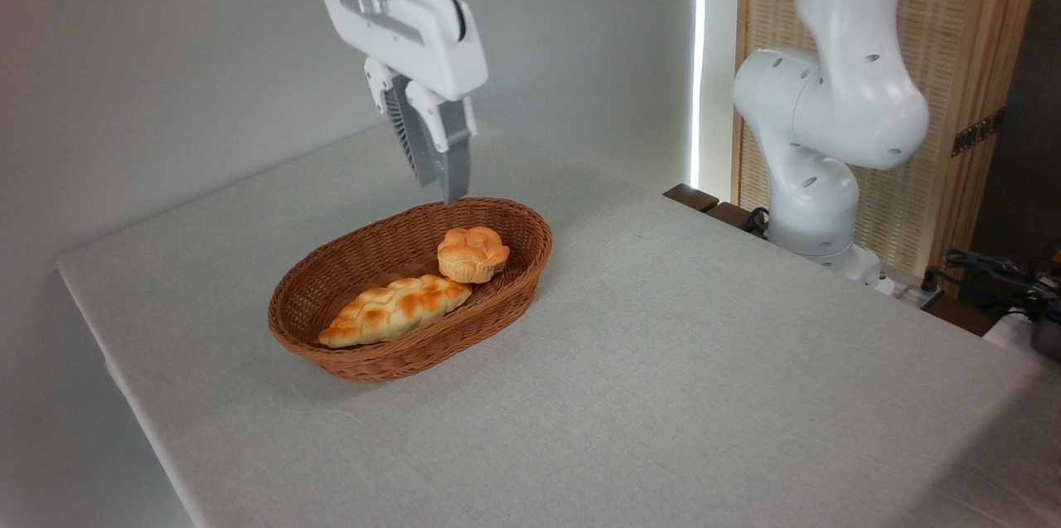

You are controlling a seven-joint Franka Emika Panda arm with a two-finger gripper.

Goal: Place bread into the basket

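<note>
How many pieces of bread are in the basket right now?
2. The round bun sits toward the basket's right end; the braided loaf lies along its front, touching the bun. None appears hidden.

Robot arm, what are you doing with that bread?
The robot arm's claw hangs above the back rim of the wicker basket, holding nothing. The round muffin-shaped bun already sits inside the basket, beside a long braided loaf. So the bread is in, and nothing is being gripped right now.
</note>
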